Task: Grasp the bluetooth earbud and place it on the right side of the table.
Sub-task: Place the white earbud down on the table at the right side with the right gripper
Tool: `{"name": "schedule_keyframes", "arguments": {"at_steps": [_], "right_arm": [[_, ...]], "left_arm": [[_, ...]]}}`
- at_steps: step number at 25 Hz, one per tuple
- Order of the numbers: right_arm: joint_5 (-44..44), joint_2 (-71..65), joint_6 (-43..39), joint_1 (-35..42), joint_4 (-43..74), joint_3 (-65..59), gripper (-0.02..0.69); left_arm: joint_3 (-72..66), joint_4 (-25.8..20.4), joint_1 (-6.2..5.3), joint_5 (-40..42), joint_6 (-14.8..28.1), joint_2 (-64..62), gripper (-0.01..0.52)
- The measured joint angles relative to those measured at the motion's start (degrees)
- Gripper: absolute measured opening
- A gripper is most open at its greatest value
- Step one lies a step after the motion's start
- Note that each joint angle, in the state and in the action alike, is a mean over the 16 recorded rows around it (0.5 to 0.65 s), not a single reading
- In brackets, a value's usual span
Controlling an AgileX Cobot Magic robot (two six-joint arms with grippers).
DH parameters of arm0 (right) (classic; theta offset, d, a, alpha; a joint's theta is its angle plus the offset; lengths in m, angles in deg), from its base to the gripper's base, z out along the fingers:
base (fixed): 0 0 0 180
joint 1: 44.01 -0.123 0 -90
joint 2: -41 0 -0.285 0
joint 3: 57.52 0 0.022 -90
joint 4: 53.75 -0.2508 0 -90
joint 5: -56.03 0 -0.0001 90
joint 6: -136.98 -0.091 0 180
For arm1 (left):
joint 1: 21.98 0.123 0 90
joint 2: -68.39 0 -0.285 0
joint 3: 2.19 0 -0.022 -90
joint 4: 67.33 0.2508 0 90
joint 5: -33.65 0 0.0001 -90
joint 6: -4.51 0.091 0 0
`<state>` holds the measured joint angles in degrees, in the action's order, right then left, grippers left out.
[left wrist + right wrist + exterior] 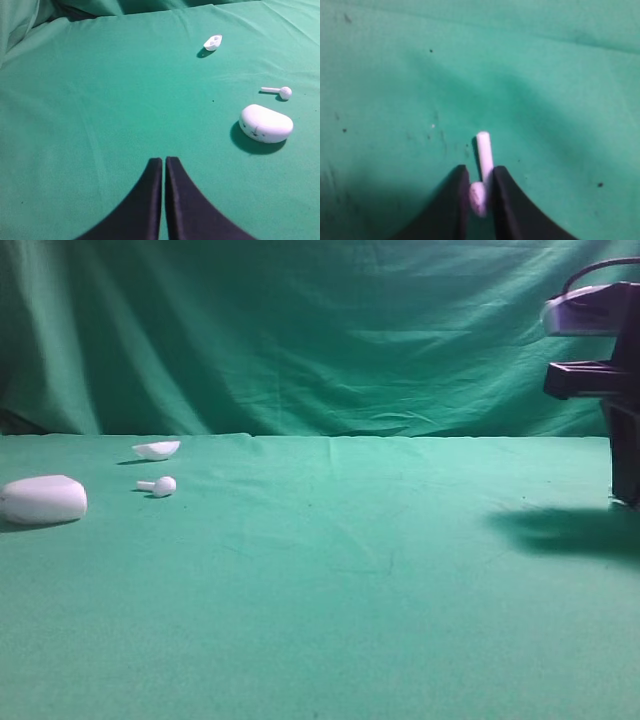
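My right gripper (480,169) is shut on a bluetooth earbud (484,149). Its rounded head is pinched between the black fingers and its white stem sticks out ahead, just above the green table (560,80). In the high view the right arm (622,440) stands at the far right edge over its shadow. A near-identical earbud (160,485) (280,92) lies on the cloth at the far left. My left gripper (164,159) is shut and empty, hovering short of that earbud.
A big white oval case (42,500) (266,123) rests at the left edge, in front of the lying earbud. A shallow white shell (157,449) (213,42) sits behind it. A green draped backdrop (320,340) closes off the back.
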<state>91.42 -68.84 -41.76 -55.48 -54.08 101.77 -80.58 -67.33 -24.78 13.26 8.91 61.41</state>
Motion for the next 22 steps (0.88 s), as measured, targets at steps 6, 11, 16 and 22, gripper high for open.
{"name": "schedule_keyframes", "arguments": {"at_steps": [6,11,16,22], "right_arm": [[2.2,0.0,0.1,0.0,-1.1,2.1,0.263],[6.1,2.8,0.1,0.0,-2.2,5.2,0.34],[11.3,9.9,0.4,0.0,-3.3,8.0,0.3],[17.3,24.2,1.6,0.0,-4.5,9.1,0.172]], "left_arm": [[0.0,0.0,0.0,0.0,0.0,0.0,0.0],[0.0,0.0,0.0,0.0,0.0,0.0,0.0],[0.0,0.0,0.0,0.0,0.0,0.0,0.0],[0.0,0.0,0.0,0.0,0.0,0.0,0.0]]}}
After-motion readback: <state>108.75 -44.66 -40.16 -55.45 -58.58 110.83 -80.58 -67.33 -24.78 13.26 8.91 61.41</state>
